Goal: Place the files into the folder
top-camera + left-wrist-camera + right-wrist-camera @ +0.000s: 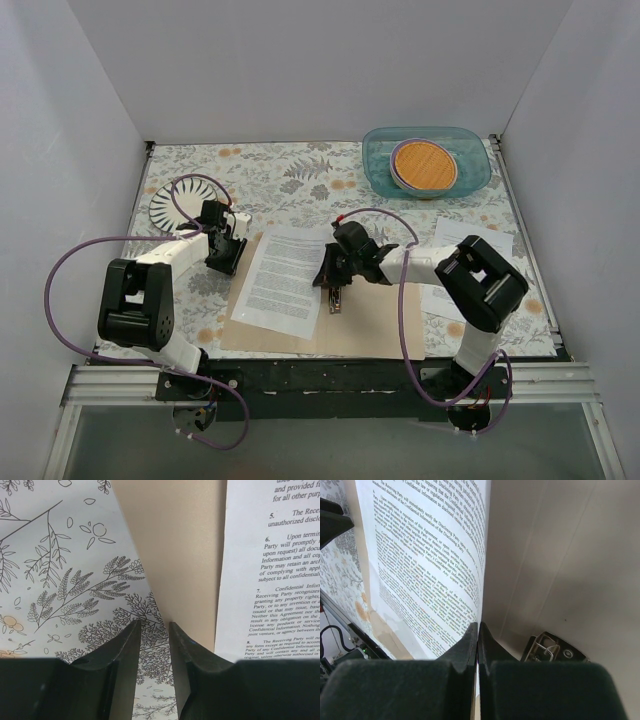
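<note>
The folder (pixel 375 322) lies open and flat on the table, tan-brown, with its metal spine clip (pixel 549 650) near the middle. One file (pixel 283 280), a white sheet of dense text, lies on the folder's left half. My right gripper (pixel 335 292) is shut on that sheet's right edge by the spine (pixel 478 627), and the sheet (pixel 425 555) curves up from it. My left gripper (pixel 222 262) is open and empty, low over the tablecloth at the folder's far left corner (pixel 152 625), beside the folder (pixel 175 545) and the sheet (pixel 270 570). Another file (pixel 475 240) lies under the right arm.
A blue-green tub (pixel 475 170) holding an orange woven disc stands at the back right. A white plate (pixel 165 205) sits at the back left behind the left arm. White walls close the table on three sides.
</note>
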Robot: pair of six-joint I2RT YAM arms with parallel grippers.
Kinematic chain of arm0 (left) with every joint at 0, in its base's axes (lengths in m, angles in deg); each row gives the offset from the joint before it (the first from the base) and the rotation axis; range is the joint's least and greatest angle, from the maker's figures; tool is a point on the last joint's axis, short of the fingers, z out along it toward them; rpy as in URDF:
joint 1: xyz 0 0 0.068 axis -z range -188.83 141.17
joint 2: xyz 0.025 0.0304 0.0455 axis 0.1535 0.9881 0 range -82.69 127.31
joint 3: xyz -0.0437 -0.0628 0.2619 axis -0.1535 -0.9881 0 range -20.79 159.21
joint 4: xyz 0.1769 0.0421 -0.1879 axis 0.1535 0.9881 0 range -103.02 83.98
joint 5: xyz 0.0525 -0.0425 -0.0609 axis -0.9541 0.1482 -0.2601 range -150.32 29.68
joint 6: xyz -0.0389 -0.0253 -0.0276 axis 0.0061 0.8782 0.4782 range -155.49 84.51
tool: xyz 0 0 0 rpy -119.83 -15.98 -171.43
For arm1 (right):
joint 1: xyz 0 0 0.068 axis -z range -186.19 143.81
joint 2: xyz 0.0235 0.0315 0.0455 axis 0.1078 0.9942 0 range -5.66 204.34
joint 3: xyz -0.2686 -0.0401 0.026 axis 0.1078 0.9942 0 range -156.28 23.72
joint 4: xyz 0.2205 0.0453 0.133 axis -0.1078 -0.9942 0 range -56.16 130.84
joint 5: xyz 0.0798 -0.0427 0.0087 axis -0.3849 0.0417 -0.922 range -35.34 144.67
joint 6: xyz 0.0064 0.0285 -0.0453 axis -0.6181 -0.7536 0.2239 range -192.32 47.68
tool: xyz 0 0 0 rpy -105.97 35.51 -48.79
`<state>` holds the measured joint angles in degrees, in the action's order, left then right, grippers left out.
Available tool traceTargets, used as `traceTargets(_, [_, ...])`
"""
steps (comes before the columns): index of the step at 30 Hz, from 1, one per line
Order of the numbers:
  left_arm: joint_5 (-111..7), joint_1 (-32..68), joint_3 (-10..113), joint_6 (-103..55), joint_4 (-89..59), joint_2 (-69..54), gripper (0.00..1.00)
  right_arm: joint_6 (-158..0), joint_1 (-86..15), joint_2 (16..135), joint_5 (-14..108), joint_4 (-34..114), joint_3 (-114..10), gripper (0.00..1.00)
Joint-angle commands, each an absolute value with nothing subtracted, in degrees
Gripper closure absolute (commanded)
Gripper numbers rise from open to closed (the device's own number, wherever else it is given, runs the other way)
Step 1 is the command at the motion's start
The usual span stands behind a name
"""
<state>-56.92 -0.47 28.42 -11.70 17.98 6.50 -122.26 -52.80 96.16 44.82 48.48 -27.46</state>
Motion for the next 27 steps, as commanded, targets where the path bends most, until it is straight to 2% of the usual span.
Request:
traceTargets(1, [-55.83, -0.22, 26.14, -11.41, 21.17, 6.78, 0.71, -119.7, -53.21, 97.09, 43.24, 50.51, -30.15, 0.99])
traceTargets(27, [-55.75, -0.13, 26.93, -10.88, 21.08, 8.63, 0.73, -106.17, -53.04, 94.02, 37.0, 46.55, -28.05, 0.99])
